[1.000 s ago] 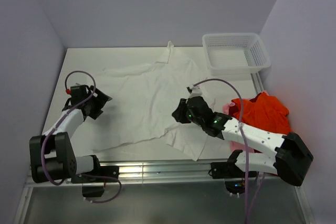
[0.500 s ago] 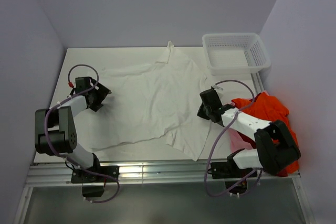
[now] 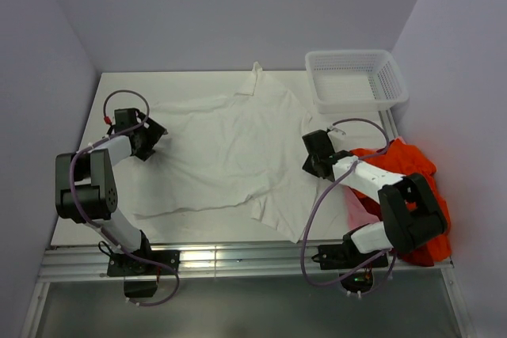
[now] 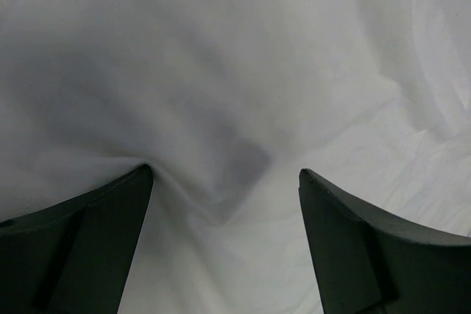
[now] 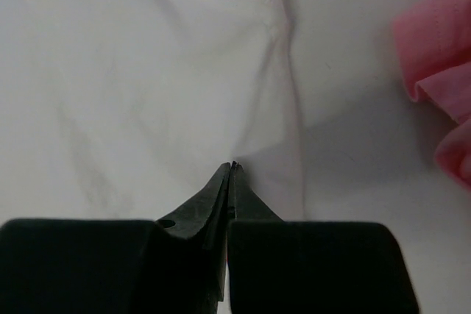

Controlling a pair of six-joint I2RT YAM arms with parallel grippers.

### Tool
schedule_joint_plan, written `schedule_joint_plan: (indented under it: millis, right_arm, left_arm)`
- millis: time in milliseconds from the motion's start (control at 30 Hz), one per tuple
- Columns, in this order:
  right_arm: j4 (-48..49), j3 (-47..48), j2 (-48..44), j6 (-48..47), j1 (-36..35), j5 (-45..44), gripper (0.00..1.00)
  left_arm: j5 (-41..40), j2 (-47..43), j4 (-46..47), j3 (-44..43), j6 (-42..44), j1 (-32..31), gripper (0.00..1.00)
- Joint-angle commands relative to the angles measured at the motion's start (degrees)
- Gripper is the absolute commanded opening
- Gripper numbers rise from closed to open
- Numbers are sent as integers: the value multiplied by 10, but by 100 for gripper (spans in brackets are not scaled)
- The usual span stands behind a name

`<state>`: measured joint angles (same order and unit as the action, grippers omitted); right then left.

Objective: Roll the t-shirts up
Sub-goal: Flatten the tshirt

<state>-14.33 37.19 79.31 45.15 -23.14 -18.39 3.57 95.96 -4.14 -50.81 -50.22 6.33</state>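
One white t-shirt lies spread flat across the middle of the table; the orange-red t-shirts sit in one crumpled heap at the table's right edge, well apart from the far wall, and how many garments the heap holds cannot be told; one bit of pink cloth shows just beside the white shirt's right side. Two arms reach in from the near edge. The left claw is spread wide over the white shirt's hem end, gripping nothing; the right claw is fully closed, its tips meeting on the white shirt's right edge; whether cloth is pinched between them cannot be told. One white mesh basket stands in the far right corner.
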Motion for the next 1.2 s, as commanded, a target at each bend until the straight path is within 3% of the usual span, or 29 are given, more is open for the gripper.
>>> schedule_joint_plan:
  millis: [0, 400, 800, 1033, 1167]
  right_arm:
    - [-11, 22, 0, 11, 15, -38, 0]
    - [-21, 60, 78, 19, 37, -18, 0]
    - [-45, 151, 160, 32, 74, 10, 0]
    - [-70, 208, 167, 9, 78, 15, 0]
    - [-55, 199, 125, -10, 78, 39, 0]
  left_arm:
    - [-32, 31, -3, -5, 24, 12, 88]
    - [-35, 36, -9, -53, 28, 40, 88]
    - [-50, 128, -56, -178, 26, 34, 88]
    - [-11, 169, -78, -260, 29, 33, 89]
    - [-3, 117, -70, -234, 38, 28, 93]
